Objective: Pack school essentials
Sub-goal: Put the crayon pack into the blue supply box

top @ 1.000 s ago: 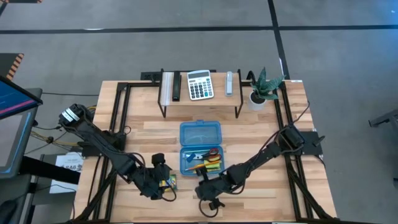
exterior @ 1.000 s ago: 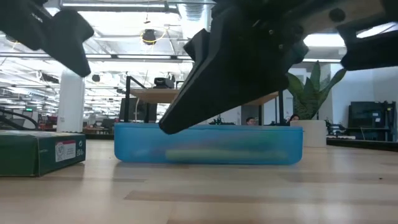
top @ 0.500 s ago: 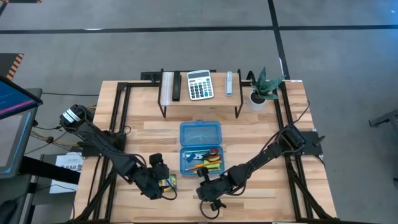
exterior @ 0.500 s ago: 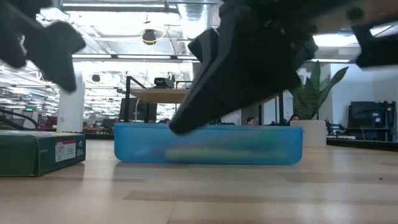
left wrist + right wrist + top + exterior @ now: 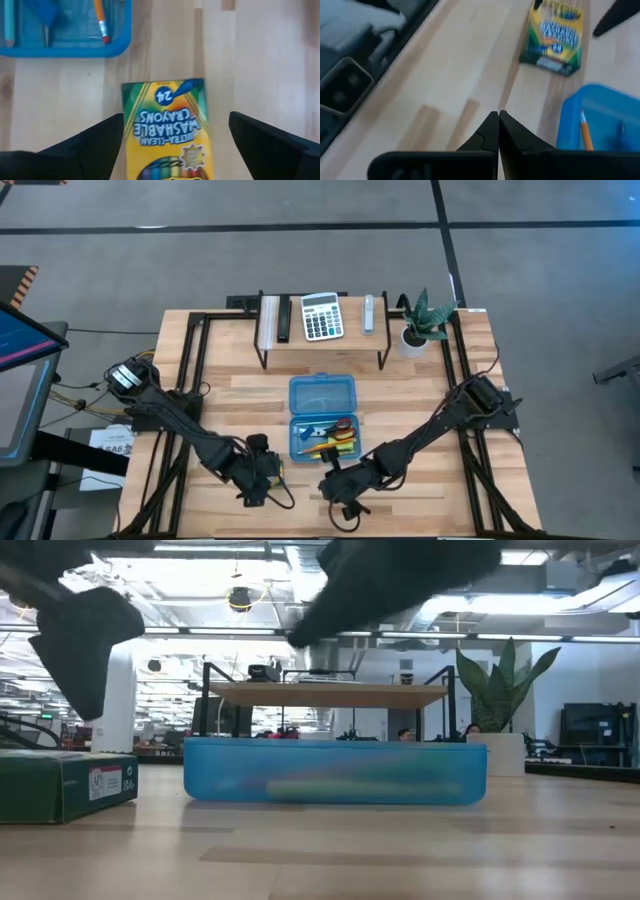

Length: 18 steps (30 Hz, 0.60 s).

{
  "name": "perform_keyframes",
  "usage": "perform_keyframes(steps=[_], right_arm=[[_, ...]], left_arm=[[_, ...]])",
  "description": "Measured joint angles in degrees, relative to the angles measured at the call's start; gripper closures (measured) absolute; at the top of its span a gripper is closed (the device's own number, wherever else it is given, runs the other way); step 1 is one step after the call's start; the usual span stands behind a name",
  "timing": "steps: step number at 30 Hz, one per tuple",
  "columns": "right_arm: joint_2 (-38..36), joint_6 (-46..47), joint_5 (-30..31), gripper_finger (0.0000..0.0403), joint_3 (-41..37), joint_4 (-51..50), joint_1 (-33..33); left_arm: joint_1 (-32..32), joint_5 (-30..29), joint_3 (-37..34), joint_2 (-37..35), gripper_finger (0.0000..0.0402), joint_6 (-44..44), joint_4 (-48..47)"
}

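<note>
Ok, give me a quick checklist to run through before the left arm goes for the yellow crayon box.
1. Left gripper open wide enough: ok, its fingers stand on either side of the yellow cardboard crayon box.
2. Crayon box lying flat on the wooden table, free of other things: ok.
3. Crayon box outside the blue translucent plastic case, beside it: ok, not yet packed.
4. Right gripper out of the way: ok, shut and empty, near the table's front edge.
5. Room in the case for the box: cannot tell; pencils and other items already lie in it.
6. Height of the left fingers above the table: cannot tell.
</note>
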Motion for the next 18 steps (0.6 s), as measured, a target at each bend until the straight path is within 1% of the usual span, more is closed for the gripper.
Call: perform_keyframes(steps=[2, 7, 14, 18], right_arm=[[-0.1, 0.0, 0.0, 0.0382, 0.2, 1.2, 0.0], [-0.2, 0.0, 0.0, 0.0381, 0.0, 0.1, 0.2], [-0.2, 0.0, 0.0, 0.0377, 0.0, 0.1, 0.3], [-0.2, 0.0, 0.0, 0.0377, 0.0, 0.0, 0.3]], left_arm=[[0.1, 0.4, 0.1, 0.0, 0.0049, -0.3, -0.9], [0.4, 1.6, 0.0, 0.3, 0.0039, -2.3, -4.0], [1.2, 3.9, 0.0, 0.3, 0.0030, -3.4, -2.2], [1.2, 2.3, 0.0, 0.3, 0.0030, -2.1, -2.3]])
